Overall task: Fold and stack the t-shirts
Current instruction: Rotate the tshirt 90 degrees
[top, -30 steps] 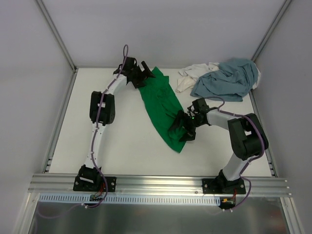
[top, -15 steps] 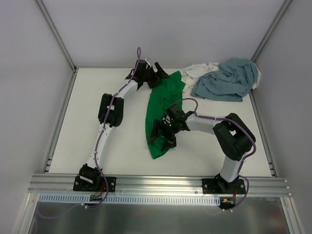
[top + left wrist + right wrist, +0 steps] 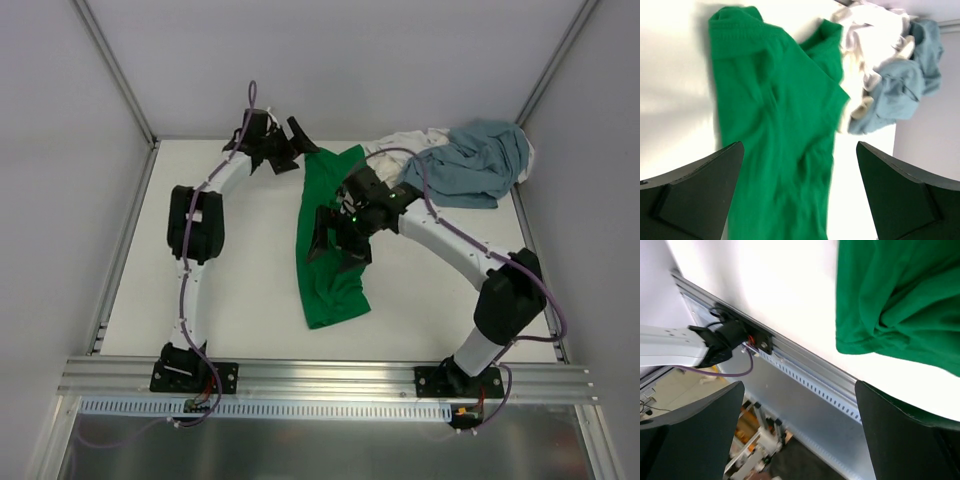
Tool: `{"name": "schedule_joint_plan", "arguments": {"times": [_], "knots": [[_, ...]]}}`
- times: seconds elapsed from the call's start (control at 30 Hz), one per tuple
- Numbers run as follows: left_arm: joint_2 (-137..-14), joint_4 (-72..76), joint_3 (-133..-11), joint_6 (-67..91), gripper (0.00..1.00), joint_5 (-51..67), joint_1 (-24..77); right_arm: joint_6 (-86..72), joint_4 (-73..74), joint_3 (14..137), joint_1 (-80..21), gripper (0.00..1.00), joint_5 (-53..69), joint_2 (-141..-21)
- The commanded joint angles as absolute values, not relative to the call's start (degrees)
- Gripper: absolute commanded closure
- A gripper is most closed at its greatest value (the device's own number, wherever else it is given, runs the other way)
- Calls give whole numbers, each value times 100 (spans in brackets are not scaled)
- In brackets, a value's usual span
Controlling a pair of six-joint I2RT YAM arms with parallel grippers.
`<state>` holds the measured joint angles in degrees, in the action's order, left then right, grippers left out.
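Note:
The bright green t-shirt (image 3: pixel 330 275) lies in a long, partly bunched strip down the middle of the table, its collar end (image 3: pixel 740 30) toward the back. My left gripper (image 3: pixel 293 148) hovers open beside that far end, and its wrist view looks down the green cloth (image 3: pixel 775 125) with nothing between the jaws. Over the shirt's middle my right gripper (image 3: pixel 333 248) also stands open and empty; its view catches the green hem (image 3: pixel 900 300). The white t-shirt (image 3: pixel 400 145) and the grey-blue t-shirt (image 3: pixel 475 165) sit crumpled together at the back right.
The aluminium rail (image 3: pixel 320 375) runs along the table's near edge with both arm bases on it. White enclosure walls (image 3: pixel 60 150) close in left, right and back. The crumpled pile touches the green shirt's sleeve (image 3: pixel 840 95).
The green shirt's near end swung left, so it now lies almost straight front to back. My right gripper rose and moved toward the back. My left gripper shifted right, then back left.

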<state>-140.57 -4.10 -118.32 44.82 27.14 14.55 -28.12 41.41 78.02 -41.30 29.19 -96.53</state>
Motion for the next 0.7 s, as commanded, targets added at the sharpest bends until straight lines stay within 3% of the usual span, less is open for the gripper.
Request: {"name": "schedule_joint_plan", "arguments": {"times": [0.0,0.13,0.33,0.47,0.5,0.53,0.67], "knots": [[-12090,-676,-11339,3859,1,3102,1310,-2040,5632,8831,-3816,1,2295,-9246],[-10839,-888,-10393,3621,1,3348,1065,-1486,5827,9097,-3455,1,2111,-9518],[-9195,-1228,-9354,3305,1,3226,923,-1003,5327,8482,-3121,1,2311,-9878],[-8439,-1397,-8413,3155,1,2927,888,-739,5195,8367,-2822,16,2399,-10326],[-8220,-1397,-8089,3181,2,2927,888,-703,5177,8324,-2760,27,2417,-10492],[-8122,-1397,-7955,3199,1,2918,879,-668,5185,8323,-2734,30,2443,-10599],[-7902,-1327,-7594,3278,1,3084,888,-475,5115,8314,-2725,36,2434,-10994]]}}
